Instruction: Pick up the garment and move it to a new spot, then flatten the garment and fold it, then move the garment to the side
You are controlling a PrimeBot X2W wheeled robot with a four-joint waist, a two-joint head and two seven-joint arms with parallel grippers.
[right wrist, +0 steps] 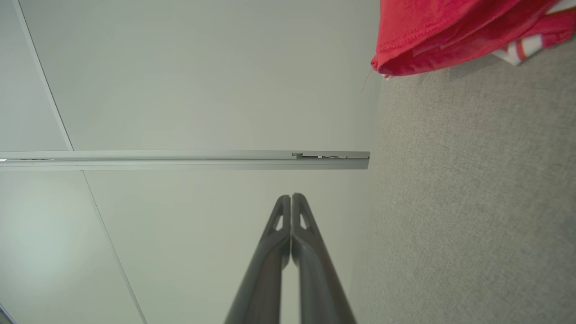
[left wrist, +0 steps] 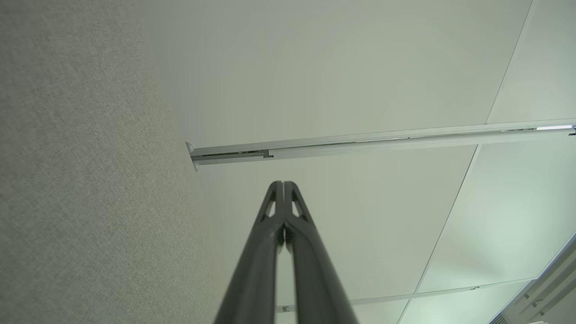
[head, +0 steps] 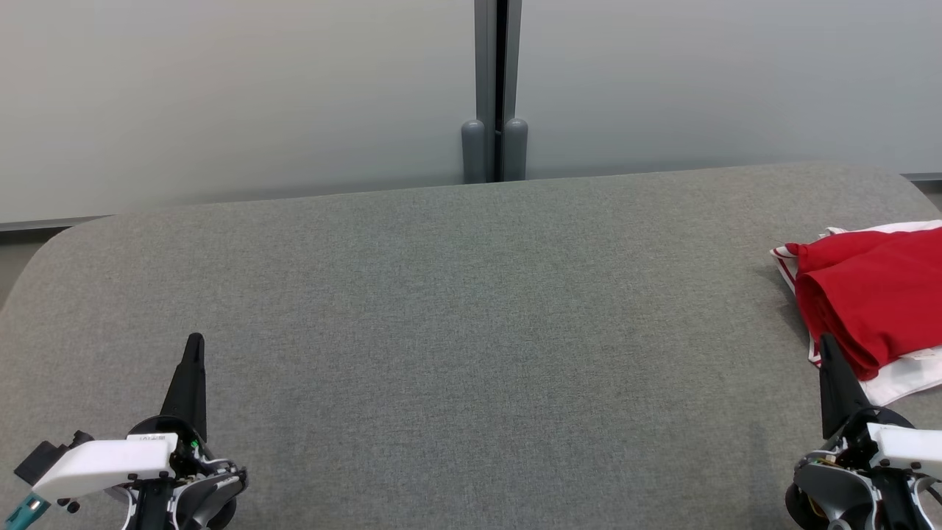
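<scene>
R wrist: garment (right wrist: 432, 31) edge in top right corner

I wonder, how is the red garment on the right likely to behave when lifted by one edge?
The red and white garment looks soft and layered, so it would probably droop and unfold. Thin cloth suggests it is light. The textured grey tabletop likely grips it, so pushing may bunch it.

1. Head cam: high at near edge, looks fwd & down across the grey fabric-covered table (head: 471, 309) to the pale frosted wall panels (head: 221, 96).
2. L wrist cam: near left, low over table, rolled sideways, faces far wall.
3. R wrist cam: near right, likewise; shares the folded red-and-white cloth garment (right wrist: 427, 36) w/ head view.
</scene>
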